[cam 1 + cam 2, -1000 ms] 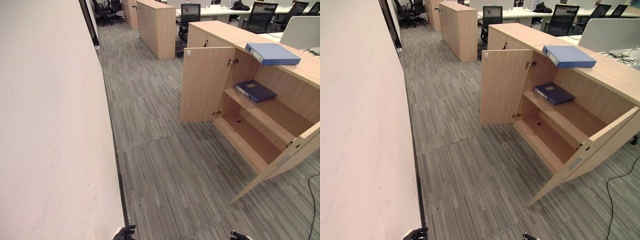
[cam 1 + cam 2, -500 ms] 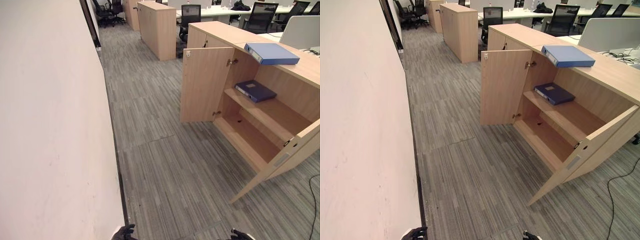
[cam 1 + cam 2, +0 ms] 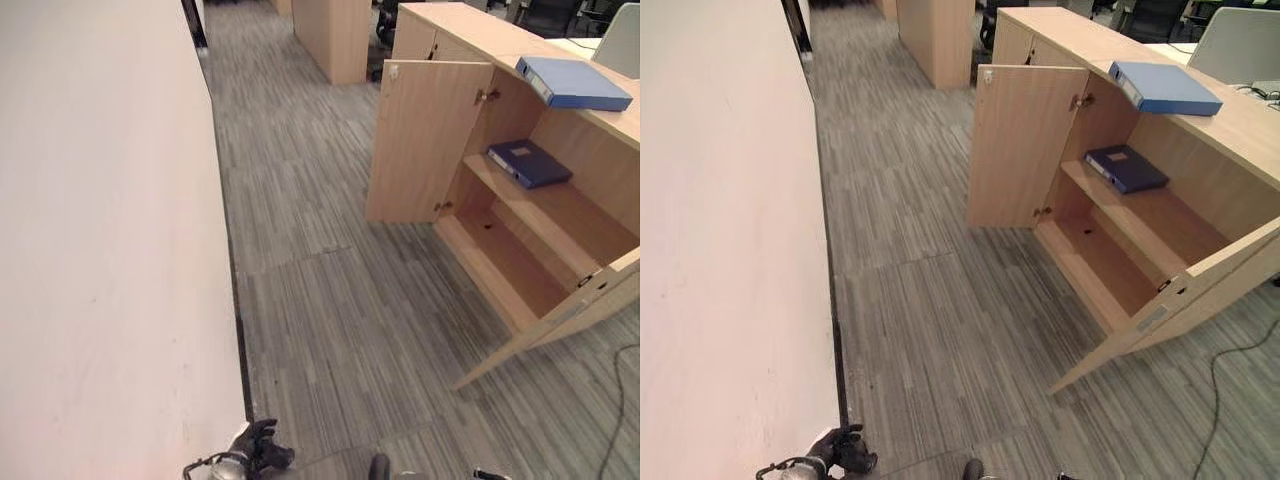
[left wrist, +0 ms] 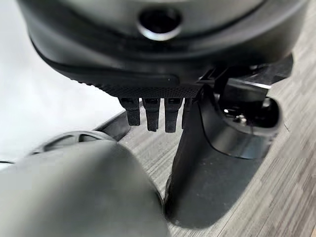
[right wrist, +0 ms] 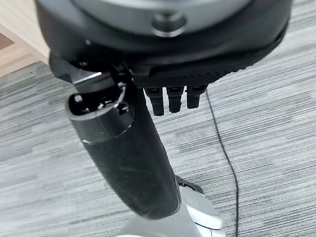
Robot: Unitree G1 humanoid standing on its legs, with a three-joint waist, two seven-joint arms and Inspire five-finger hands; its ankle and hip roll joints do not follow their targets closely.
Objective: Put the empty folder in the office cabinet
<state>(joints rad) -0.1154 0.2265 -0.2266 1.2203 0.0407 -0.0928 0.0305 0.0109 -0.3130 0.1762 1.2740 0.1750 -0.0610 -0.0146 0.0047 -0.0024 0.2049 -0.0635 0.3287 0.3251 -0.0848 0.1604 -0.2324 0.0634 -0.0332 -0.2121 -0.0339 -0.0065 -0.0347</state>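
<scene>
The view has tilted down since 1 second ago, so the camera moved, not the furniture. The light blue folder [image 3: 574, 82] lies on the cabinet [image 3: 470, 25] top; a dark folder [image 3: 529, 163] sits on the upper shelf, doors open. The left hand [image 3: 262, 449] and right hand [image 5: 123, 163] hang relaxed, holding nothing. No pickup yet.
</scene>
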